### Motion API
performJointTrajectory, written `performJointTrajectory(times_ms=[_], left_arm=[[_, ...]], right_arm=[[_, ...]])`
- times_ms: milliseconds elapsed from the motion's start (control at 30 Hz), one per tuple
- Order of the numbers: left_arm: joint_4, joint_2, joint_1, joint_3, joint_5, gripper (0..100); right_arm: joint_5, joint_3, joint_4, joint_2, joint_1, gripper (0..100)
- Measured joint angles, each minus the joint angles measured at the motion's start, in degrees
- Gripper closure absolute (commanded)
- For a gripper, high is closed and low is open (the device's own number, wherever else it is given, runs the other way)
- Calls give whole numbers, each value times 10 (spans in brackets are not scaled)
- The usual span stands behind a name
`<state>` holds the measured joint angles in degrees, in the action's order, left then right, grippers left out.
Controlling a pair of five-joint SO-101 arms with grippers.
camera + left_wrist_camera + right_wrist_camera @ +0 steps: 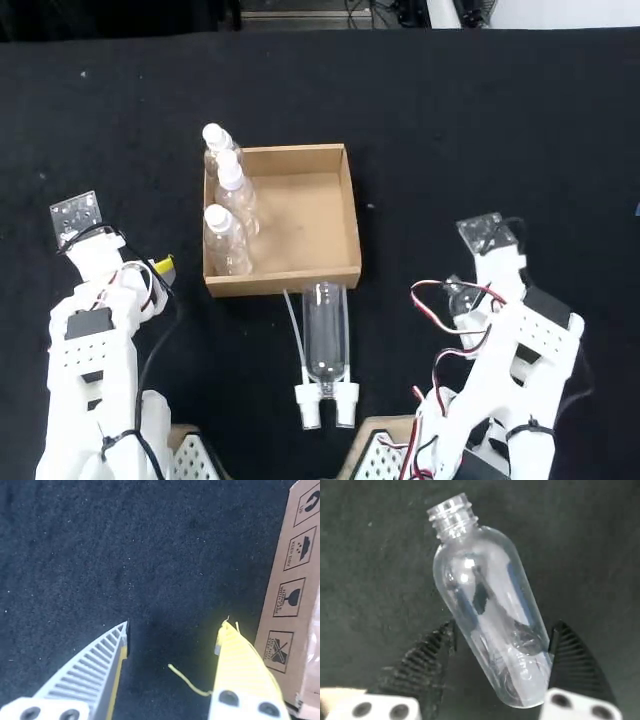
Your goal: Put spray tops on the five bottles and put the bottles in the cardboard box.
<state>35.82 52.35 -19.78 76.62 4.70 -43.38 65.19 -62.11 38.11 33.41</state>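
Observation:
The cardboard box [352, 215] stands mid-table with three capped bottles [227, 240] along its left wall. Another clear bottle [325, 335] lies in front of the box, neck toward the table's front. Two white spray tops [310, 405] lie beside its neck, and one has a thin tube running up past the bottle. My right gripper [462, 295] [505, 627] is to the right of the box, shut on an uncapped clear bottle [487, 600] whose threaded neck points away from the wrist. My left gripper [160, 270] [172, 630] stands open over bare cloth beside the box's left wall [295, 595].
Black cloth covers the whole table [480, 120]. The right part of the box floor [305, 215] is bare. A loose yellow thread [187, 680] hangs from the yellow finger [240, 665].

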Motion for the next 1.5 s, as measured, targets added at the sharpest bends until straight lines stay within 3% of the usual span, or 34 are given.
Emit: performJointTrajectory(times_ms=[100, 267, 467, 600, 800, 1000, 1100, 1267, 1500], left_arm=[[0, 0, 0, 0, 0, 737], [0, 0, 0, 0, 0, 737], [0, 0, 0, 0, 0, 737], [0, 0, 0, 0, 0, 737], [0, 0, 0, 0, 0, 737], [0, 0, 0, 0, 0, 737], [0, 0, 0, 0, 0, 737], [0, 0, 0, 0, 0, 737], [0, 0, 0, 0, 0, 737]], right_arm=[[11, -22, -45, 0, 0, 713], [-11, -84, -113, 0, -11, 603], [-24, -95, -135, 0, -76, 671], [-17, -104, -111, -1, -101, 660], [-32, -193, -91, -168, -100, 658], [-71, -261, -149, -315, -91, 663], [-74, -262, -136, -335, -91, 747], [-75, -262, -69, -330, -48, 882], [-57, -262, -12, -287, 69, 852]])
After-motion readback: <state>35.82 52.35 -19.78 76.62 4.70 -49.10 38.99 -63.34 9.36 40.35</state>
